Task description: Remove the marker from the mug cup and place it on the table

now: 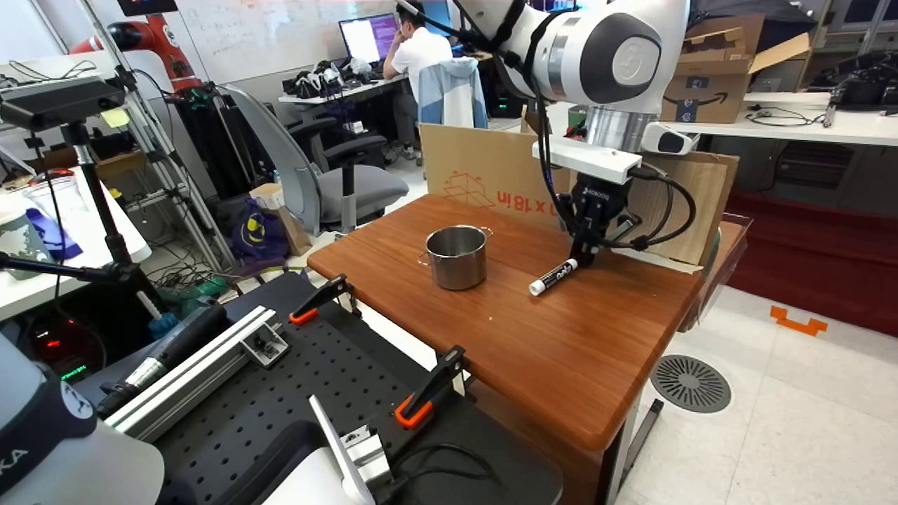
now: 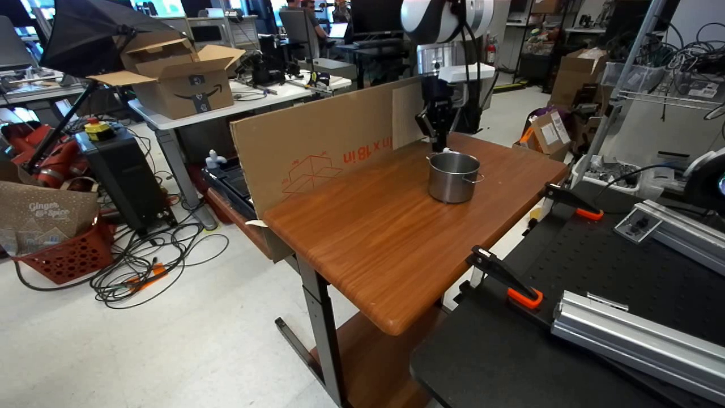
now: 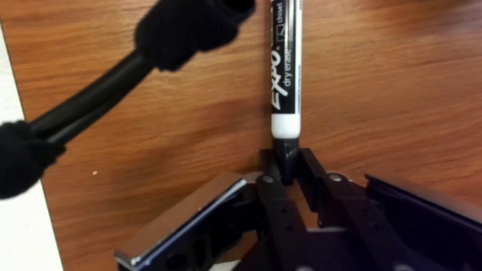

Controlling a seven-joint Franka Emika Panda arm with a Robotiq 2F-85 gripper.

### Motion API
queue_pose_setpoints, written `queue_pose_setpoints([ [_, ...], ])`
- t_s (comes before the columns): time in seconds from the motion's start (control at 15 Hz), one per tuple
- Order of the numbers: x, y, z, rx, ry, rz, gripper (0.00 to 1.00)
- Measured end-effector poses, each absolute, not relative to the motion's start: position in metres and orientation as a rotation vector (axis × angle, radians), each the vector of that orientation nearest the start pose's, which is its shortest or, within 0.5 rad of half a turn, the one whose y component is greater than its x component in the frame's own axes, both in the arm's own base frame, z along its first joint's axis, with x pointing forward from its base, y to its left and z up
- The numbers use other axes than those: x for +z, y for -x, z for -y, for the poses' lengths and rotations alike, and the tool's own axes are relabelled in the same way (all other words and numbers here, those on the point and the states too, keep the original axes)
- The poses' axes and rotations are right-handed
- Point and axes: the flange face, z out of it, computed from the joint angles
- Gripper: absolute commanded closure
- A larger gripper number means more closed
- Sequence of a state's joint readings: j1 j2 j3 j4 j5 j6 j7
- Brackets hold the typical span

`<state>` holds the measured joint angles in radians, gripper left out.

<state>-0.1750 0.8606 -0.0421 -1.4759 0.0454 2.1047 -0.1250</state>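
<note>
- Gripper (image 3: 288, 163): drawn in to the width of the pen, its two fingers (image 3: 314, 167) holding the black capped end of the marker (image 3: 287, 79). It points downward, close above the surface (image 1: 533, 351), in both exterior views.
- Marker: a dry-erase pen, its black label lettered "EXPO" in white. It is outside the mug cup (image 1: 457, 266), the white end directed away from the gripper. In the wrist view it extends from the fingers to the upper edge, where its far end is cut off. Whether its underside touches the wood cannot be told.
- Mug cup: grey, metallic and cylindrical, with thin wire handles on opposite sides. It stands upright on the surface, near the marker but apart from it; in an exterior view only a small white part of the pen shows behind its rim.
- Surface: a reddish-brown wooden top with rounded corners.
- Cardboard panel (image 2: 317, 144): upright along an edge of the surface, bearing an orange-red box outline and inverted lettering.
- Perforated bench (image 1: 337, 358): black, just beside the surface, fitted with two orange-footed clamps (image 1: 436, 380).
- Arm (image 1: 568, 59): largely white, entering from above in both exterior views, with dark cables alongside.
</note>
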Motion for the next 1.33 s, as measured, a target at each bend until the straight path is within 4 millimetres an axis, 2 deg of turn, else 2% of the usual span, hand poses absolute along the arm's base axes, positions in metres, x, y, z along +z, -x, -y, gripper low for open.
queue_pose_setpoints([
  [0.47, 0.143, -0.686, 0.143, 0.322, 3.085, -0.209, 0.11],
  [0.6, 0.142, -0.688, 0.144, 0.320, 3.086, -0.212, 0.01],
  [1.07, 0.143, -0.688, 0.143, 0.317, 3.087, -0.210, 0.00],
  [1.33, 0.158, -0.688, 0.142, 0.299, 3.089, -0.208, 0.00],
])
